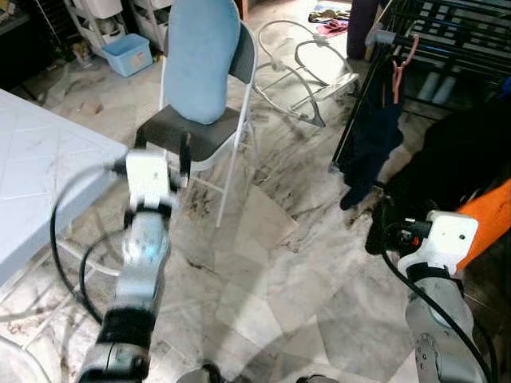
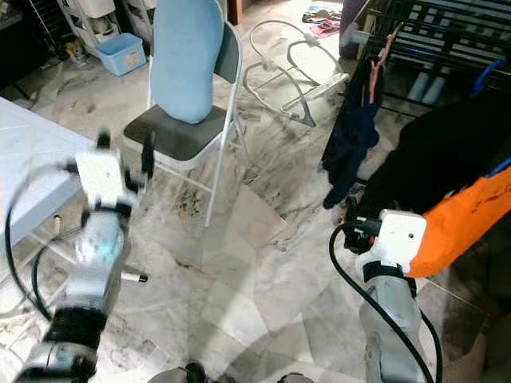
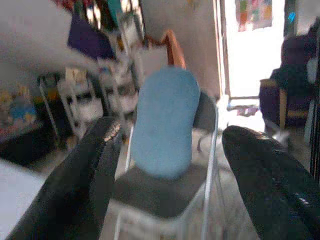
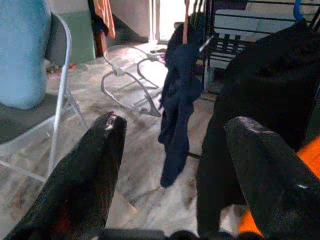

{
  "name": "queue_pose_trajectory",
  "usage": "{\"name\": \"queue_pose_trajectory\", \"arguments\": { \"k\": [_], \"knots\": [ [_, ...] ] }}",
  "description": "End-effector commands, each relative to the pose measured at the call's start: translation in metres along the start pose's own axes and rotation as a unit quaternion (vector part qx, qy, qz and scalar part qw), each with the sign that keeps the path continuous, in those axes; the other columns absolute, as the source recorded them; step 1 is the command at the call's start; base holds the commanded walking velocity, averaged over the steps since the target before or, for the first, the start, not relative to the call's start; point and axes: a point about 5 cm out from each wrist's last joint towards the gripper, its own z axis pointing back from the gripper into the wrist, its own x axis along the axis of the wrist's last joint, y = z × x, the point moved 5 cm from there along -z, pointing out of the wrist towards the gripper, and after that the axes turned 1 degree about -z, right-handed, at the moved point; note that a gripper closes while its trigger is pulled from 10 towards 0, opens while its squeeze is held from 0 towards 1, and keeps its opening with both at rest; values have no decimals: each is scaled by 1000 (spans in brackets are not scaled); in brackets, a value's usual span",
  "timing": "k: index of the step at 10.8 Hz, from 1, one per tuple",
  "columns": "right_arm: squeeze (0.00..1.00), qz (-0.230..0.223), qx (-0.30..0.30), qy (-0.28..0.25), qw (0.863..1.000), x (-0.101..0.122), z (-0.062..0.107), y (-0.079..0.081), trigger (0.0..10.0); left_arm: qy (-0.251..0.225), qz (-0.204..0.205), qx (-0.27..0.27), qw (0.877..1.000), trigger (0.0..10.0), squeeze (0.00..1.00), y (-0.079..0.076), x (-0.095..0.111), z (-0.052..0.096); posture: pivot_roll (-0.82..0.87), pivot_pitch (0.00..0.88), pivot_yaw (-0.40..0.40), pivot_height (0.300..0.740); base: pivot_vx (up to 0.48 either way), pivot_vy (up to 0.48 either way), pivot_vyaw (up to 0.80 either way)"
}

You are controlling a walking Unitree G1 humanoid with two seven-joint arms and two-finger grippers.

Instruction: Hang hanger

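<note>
Your left gripper [image 1: 162, 152] raised in front of folding chair [image 1: 209, 120], fingers apart, empty. Chair has grey seat, blue cushion [image 1: 201, 60] leaning on backrest. White bench [image 1: 40, 171] at your left. Your right gripper [image 1: 383, 223] low at right, by black garment [image 1: 463, 155] and orange cloth [image 1: 491, 215]; fingers hard to read. Dark navy garment [image 1: 371, 132] hangs on pink hanger [image 1: 401, 68] from black drying rack [image 1: 447, 32]. Marble floor [image 1: 279, 263]. Blue bin [image 1: 128, 54] far back left.
</note>
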Motion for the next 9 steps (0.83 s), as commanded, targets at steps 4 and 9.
{"name": "queue_pose_trajectory", "arguments": {
  "k": [4, 9],
  "knots": [
    [471, 5, -6, 27, 1000, -19, 17, 4, 10000, 101, -1, -46, 994, 10000, 1000, -6, -57, 51, -125, 167, 54, 740, 0, 0, 0],
    [1000, 58, -50, 34, 996, -23, 15, -9, 10000, 111, 17, -56, 992, 10000, 1000, -10, -63, 57, -117, 164, 48, 740, 0, 0, 0]
  ]
}}
